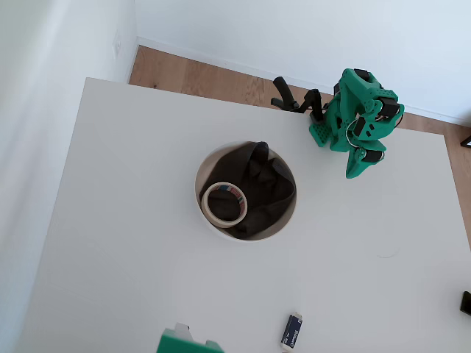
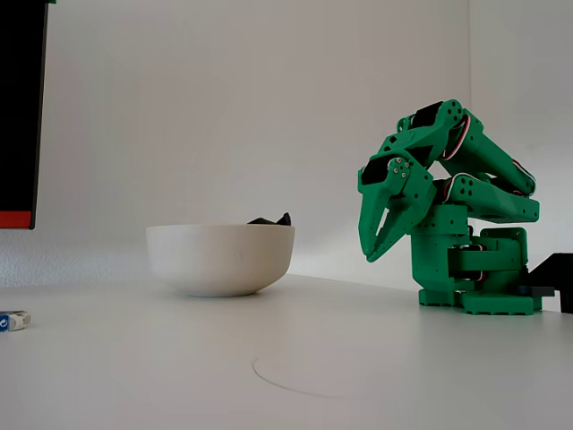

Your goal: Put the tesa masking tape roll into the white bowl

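The flat cream-white ring of masking tape (image 1: 224, 204) is seen lying on the dark charcoal cloth (image 1: 261, 187) inside the large round white bowl (image 1: 200, 176), toward its left side in the overhead view. The green claw (image 2: 376, 246) is folded near the arm's base, well apart from the bowl, nearly closed and empty. No further move appears needed.

No legible text; tape roll (image 1: 224, 204) label, small packet (image 1: 291, 332) print too small.
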`<act>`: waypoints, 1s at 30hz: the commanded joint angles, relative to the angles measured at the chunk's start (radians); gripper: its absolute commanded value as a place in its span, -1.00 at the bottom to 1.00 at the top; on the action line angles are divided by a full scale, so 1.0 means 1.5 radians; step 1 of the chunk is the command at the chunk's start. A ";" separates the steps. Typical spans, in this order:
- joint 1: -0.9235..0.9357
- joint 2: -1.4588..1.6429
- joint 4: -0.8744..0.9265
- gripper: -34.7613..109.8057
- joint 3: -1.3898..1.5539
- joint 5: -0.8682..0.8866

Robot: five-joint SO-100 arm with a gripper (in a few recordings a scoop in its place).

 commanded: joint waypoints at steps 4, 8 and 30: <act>-0.004 0.010 0.011 -0.52 -0.008 0.013; -0.004 0.010 0.011 -0.56 -0.008 0.013; -0.004 0.010 0.011 -0.63 -0.008 0.013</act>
